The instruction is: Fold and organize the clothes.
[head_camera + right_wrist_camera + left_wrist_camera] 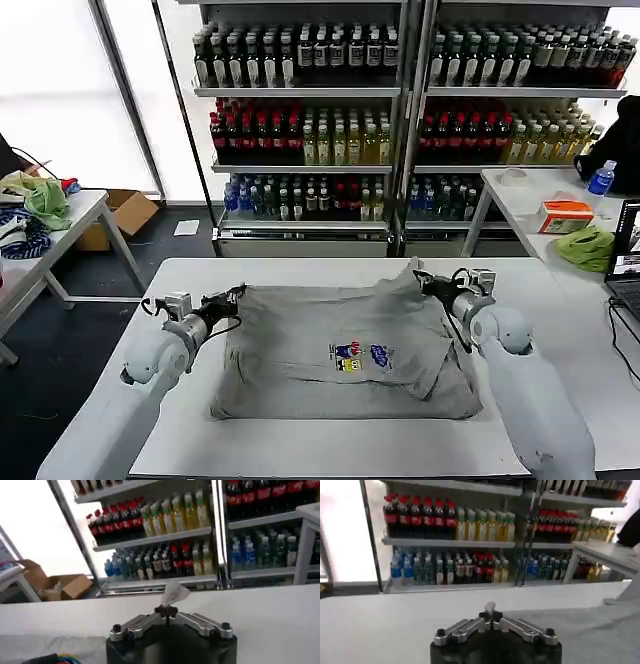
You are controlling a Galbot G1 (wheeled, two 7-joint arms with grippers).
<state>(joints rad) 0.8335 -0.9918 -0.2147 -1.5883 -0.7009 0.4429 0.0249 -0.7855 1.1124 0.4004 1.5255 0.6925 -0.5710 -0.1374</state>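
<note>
Lying on the white table [330, 445] is one light grey T-shirt [300, 350], print side up, with a small multicoloured chest print [360, 357] near its middle. Two grippers work it, one at each far corner. The left gripper [236, 295] sits at the shirt's far left corner, its jaws drawn together on a sliver of cloth, seen pinched at the tips in the left wrist view [490, 611]. The right gripper [422, 283] holds the far right corner raised off the table in a small peak, jaws closed on a tuft of grey fabric [174, 593]. The shirt's right side is folded over itself, so its sleeve there is hard to make out, and the right arm covers part of its edge. Behind stand two shelving units [305, 120] of bottled drinks, too many to count.
</note>
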